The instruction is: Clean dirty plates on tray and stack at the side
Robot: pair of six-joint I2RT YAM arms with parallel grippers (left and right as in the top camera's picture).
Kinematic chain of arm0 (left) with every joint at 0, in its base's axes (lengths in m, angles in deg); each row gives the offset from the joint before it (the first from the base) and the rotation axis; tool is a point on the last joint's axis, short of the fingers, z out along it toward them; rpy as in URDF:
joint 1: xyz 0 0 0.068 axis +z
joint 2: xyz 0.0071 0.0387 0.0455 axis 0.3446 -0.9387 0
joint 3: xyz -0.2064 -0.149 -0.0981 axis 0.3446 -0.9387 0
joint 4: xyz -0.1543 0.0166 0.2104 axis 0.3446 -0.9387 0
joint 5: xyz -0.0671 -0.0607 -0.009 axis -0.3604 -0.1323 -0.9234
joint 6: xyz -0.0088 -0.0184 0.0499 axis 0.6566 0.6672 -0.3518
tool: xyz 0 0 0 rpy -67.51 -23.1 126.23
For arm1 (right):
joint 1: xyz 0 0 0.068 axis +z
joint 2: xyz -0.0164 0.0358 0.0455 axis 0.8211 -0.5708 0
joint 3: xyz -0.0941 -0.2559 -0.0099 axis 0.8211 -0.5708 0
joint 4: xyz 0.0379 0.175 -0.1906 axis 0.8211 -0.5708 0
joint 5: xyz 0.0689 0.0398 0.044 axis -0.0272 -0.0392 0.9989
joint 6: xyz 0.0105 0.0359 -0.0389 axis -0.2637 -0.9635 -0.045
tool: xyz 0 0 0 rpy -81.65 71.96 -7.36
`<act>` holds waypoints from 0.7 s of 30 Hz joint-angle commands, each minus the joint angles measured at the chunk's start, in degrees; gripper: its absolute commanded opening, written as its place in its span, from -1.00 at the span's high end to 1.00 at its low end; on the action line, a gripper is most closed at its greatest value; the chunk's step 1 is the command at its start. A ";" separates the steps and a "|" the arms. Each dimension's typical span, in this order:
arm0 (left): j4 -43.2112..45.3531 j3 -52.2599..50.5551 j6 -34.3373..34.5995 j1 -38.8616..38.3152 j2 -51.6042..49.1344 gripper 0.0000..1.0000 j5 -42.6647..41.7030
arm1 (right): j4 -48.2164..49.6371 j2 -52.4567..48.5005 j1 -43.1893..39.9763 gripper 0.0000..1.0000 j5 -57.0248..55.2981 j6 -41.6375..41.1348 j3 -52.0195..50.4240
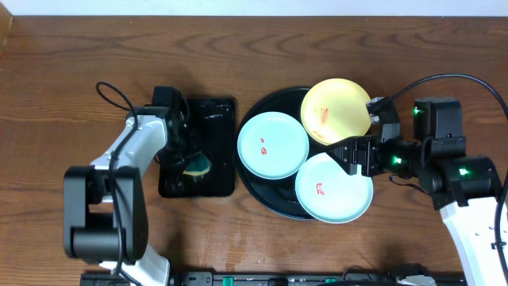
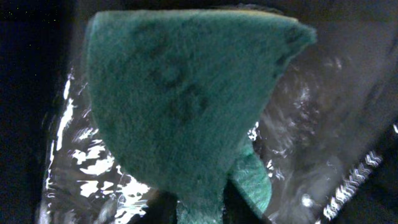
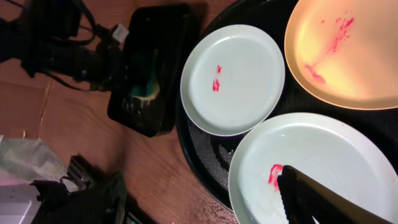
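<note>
Three plates lie on the round black tray [image 1: 266, 191]: a mint-blue one [image 1: 272, 144] at the left, a yellow one [image 1: 335, 111] at the back and a mint-blue one [image 1: 333, 189] at the front. All have red smears. The right wrist view shows the left mint plate [image 3: 233, 78], the yellow plate [image 3: 348, 56], the front mint plate [image 3: 323, 155] and the tray [image 3: 205, 155]. My right gripper [image 1: 349, 156] is open, with one finger over the front plate beside its smear [image 3: 199, 205]. My left gripper [image 1: 186, 159] is shut on a green sponge [image 2: 180, 106] over the rectangular tray.
The small rectangular black tray [image 1: 214, 111] sits left of the round tray on the wooden table; its wet glossy floor shows behind the sponge. The arm bases stand at the front edge, left [image 1: 103, 230] and right [image 1: 476, 230]. Cables loop behind both arms.
</note>
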 commanded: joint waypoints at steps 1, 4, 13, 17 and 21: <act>-2.54 0.76 -2.36 -0.22 6.08 0.34 -0.92 | -0.09 0.15 0.79 -0.54 0.61 -0.22 1.09; -3.76 0.59 -4.20 -0.46 8.48 0.18 -0.87 | 0.00 0.15 0.79 -0.55 0.55 -0.22 1.09; 1.38 -3.65 -5.11 -0.70 4.57 0.00 5.16 | -0.04 0.15 0.81 -0.57 -2.38 -0.20 1.07; 6.08 -5.38 -4.50 -0.70 0.70 0.10 5.35 | 0.24 -0.07 1.79 -0.59 -4.70 0.31 1.07; 7.87 -5.38 -3.61 -0.70 -2.91 0.72 2.51 | 0.57 -0.81 4.48 -0.60 -5.20 4.22 1.07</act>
